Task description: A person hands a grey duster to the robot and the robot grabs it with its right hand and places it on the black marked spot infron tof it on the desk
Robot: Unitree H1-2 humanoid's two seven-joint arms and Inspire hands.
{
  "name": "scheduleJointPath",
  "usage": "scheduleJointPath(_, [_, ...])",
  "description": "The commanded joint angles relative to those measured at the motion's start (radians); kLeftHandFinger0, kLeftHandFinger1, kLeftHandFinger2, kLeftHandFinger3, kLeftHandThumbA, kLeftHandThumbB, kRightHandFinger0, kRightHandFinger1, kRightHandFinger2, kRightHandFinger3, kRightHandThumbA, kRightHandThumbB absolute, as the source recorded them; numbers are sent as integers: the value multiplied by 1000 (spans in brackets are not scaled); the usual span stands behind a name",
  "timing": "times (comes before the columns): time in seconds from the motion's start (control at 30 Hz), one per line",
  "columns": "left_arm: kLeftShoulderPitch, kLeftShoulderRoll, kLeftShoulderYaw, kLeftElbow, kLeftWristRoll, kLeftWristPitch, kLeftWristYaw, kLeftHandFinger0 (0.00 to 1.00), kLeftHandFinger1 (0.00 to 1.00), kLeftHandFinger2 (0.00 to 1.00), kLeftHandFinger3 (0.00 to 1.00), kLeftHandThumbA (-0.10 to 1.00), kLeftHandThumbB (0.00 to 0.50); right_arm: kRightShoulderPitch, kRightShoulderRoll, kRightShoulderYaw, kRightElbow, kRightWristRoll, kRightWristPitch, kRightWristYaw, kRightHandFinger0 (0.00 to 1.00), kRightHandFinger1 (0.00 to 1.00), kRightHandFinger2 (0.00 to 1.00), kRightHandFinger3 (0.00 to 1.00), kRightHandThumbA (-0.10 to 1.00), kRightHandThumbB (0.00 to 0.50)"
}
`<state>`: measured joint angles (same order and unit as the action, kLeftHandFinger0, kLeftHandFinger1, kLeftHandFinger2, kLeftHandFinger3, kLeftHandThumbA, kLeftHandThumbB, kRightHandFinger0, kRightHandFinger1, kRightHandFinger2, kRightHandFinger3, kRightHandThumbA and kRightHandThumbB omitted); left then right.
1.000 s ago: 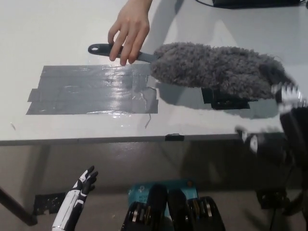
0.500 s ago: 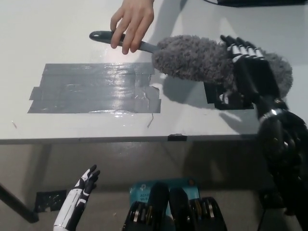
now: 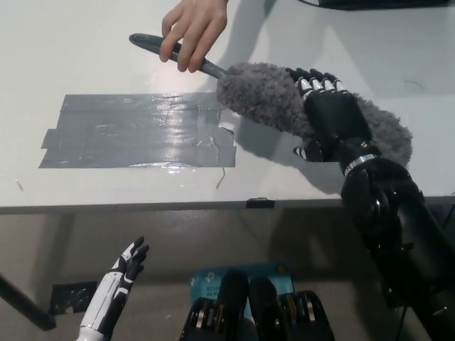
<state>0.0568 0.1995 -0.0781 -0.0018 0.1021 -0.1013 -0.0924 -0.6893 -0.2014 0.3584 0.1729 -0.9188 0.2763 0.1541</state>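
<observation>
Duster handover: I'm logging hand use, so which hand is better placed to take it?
Right. The black right hand already lies over the duster; the white left hand hangs below the desk.

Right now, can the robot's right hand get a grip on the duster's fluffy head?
Probably yes: the right hand lies over the grey duster, nothing between them. A person's hand holds only the handle.

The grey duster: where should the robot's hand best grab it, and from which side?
Probably around the fluffy head of the grey duster, from above and the robot's side: the person's hand occupies the thin handle, and the black right hand lies over the head.
</observation>
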Motion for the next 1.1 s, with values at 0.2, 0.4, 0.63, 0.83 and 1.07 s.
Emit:
scheduleJointPath(0.2, [-6,12,-1,-37,0,-11,-20,1000,1000,1000,1000,1000,214,-180,34,-3,266,-79,-130,-509,76,166,367,433,-71,235])
scheduleJointPath(0.4, [-20,11,-4,-30,2,-10,-22,1000,1000,1000,1000,1000,203,-176,22,-20,315,-35,-194,-591,0,370,867,914,-100,206])
scheduleJointPath(0.63, [-21,11,-4,-9,-10,-36,-25,1000,1000,1000,1000,1000,190,-181,5,-28,301,-16,-224,-605,0,441,895,913,-100,178])
scheduleJointPath(0.83, [-18,11,-7,-1,-13,-39,-29,1000,1000,1000,1000,1000,190,-191,-28,-37,252,-28,-206,-597,0,438,900,833,-100,182])
scheduleJointPath(1.07, [-29,12,-15,-4,-8,-29,-32,1000,1000,1000,1000,1000,194,-218,-88,-61,230,1,-233,-581,0,487,916,803,-100,200])
